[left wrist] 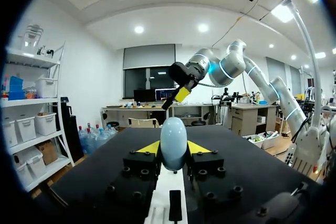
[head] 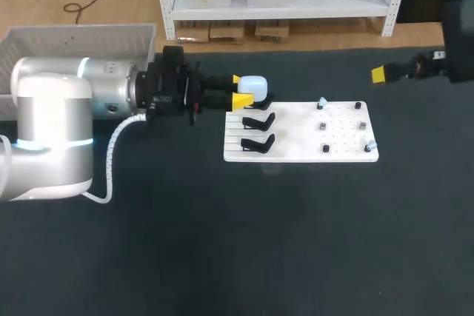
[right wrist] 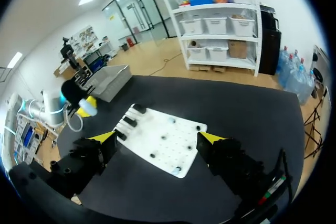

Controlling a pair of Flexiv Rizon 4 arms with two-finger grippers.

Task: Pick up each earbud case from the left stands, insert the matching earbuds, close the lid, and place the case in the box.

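**Left claw grips earbud case at board's corner**

The left claw is clamped on a pale blue earbud case at the far left corner of the white board on the dark counter. Black stands line the board's left end. The right claw hangs well off the board's far right corner (fingers spread wide, holding nothing).

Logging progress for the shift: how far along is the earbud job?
Nothing looks finished: no case shows in the visible part of the box. In hand: the left gripper is shut on the pale case at the stands. Left: inserting the earbuds, which sit on the white board, then boxing. The right gripper hangs open, apart.
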